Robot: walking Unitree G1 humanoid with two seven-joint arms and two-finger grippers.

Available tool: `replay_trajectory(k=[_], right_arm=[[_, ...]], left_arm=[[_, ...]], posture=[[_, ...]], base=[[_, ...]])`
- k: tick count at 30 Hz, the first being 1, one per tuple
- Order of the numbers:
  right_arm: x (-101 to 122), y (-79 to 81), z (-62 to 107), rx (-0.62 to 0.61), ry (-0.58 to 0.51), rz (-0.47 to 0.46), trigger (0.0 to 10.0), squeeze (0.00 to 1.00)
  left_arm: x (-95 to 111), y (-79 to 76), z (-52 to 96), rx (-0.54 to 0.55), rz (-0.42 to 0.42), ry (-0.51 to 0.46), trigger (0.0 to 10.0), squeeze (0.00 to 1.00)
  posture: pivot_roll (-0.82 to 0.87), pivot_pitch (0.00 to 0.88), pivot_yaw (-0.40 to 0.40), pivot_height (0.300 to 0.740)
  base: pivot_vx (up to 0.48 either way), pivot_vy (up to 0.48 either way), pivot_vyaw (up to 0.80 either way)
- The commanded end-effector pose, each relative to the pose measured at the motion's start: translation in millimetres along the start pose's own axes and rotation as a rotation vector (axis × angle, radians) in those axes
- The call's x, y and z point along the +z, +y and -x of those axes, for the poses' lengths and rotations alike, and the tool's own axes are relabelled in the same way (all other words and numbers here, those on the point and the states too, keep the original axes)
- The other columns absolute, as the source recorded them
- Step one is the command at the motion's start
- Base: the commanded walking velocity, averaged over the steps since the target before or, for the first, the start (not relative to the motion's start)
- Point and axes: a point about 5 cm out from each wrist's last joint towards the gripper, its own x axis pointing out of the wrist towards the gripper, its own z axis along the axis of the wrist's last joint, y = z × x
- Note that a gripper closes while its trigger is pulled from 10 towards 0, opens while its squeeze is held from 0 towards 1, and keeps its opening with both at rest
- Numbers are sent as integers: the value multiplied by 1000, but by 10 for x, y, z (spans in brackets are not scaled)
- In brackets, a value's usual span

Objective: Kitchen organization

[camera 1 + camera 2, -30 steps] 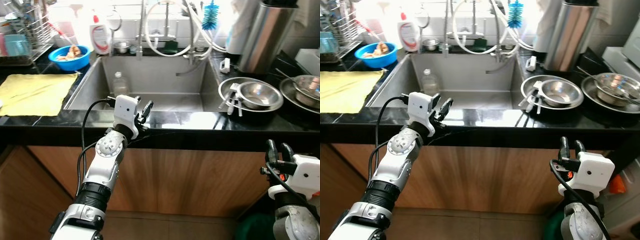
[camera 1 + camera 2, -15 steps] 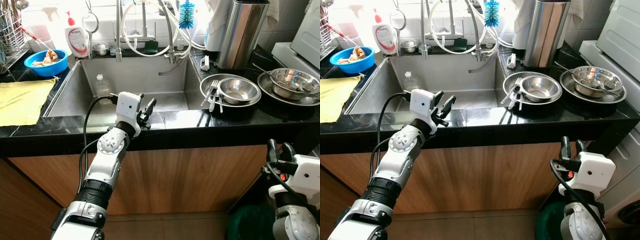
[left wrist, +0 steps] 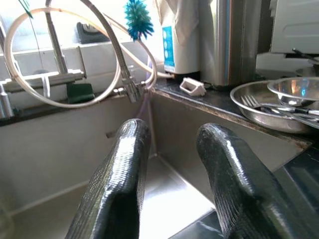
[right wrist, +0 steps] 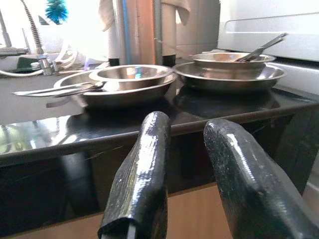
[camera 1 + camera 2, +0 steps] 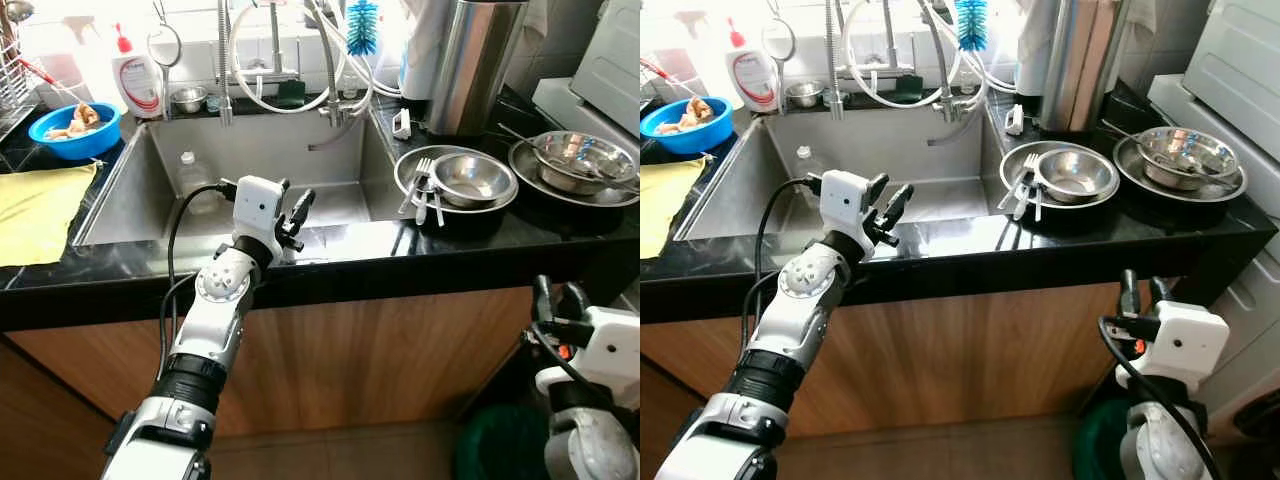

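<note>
Left eye view, nearest first: right gripper (image 5: 556, 300) low below the counter's front edge, fingers slightly apart, holding nothing. Left gripper (image 5: 291, 215) raised over the front edge of the sink (image 5: 120, 190), fingers narrowly apart, empty. Little judged done: plastic bottle (image 5: 188, 172) in the basin, forks (image 5: 424, 190) and steel bowl (image 5: 472, 180) piled on a plate right of the sink, more steel dishes (image 5: 575, 160) toward the right end. Far back-left corner: blue bowl (image 5: 76, 126), soap bottle (image 5: 136, 78), label unreadable.

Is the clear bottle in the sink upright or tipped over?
Upright. The clear bottle stands on the floor of the sink, near its left wall, with its cap on top.
</note>
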Motion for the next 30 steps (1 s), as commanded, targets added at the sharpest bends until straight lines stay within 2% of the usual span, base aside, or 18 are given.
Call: replay_trajectory(k=[1, 21, 30], right_arm=[[3, 2, -4, -1, -4, 5, 10000, 0], [7, 7, -19, 5, -18, 10, 10000, 0], [31, 5, -23, 19, -37, 31, 10000, 0]], left_arm=[[64, 20, -20, 4, -7, -25, 10000, 0], [140, 30, -56, 7, -25, -52, 10000, 0], [146, 18, -61, 7, -34, -58, 10000, 0]], posture=[[-25, 0, 58, 740], [-20, 0, 60, 740], [-22, 0, 58, 740]], base=[[0, 0, -619], [0, 0, -613], [0, 0, 0]])
